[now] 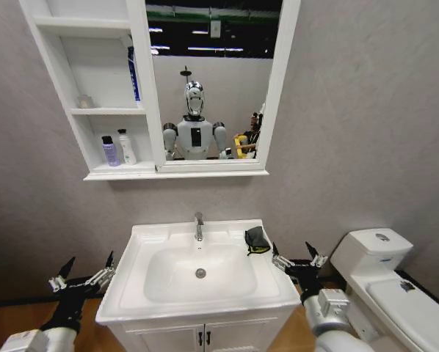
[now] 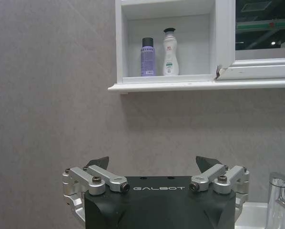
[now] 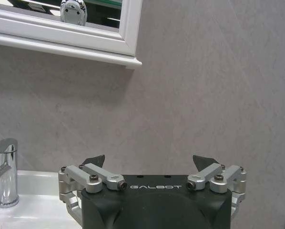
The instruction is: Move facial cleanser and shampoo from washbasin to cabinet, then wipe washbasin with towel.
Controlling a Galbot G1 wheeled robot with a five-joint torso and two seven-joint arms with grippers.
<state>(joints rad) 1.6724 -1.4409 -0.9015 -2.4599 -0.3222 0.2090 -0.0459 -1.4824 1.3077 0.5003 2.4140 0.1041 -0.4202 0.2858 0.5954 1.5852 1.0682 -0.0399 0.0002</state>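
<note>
Washbasin (image 1: 267, 287) with one towel (image 1: 256, 240), two bottles on cabinet (image 1: 95, 174), both claws spread

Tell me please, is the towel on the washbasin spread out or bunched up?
Bunched: the towel sits as a small dark clump on the washbasin rim.

The right gripper (image 3: 149, 164) stands with jaws apart at lower centre, the chrome tap (image 3: 5, 172) at lower left, the mirror frame (image 3: 85, 40) at upper left.
</note>
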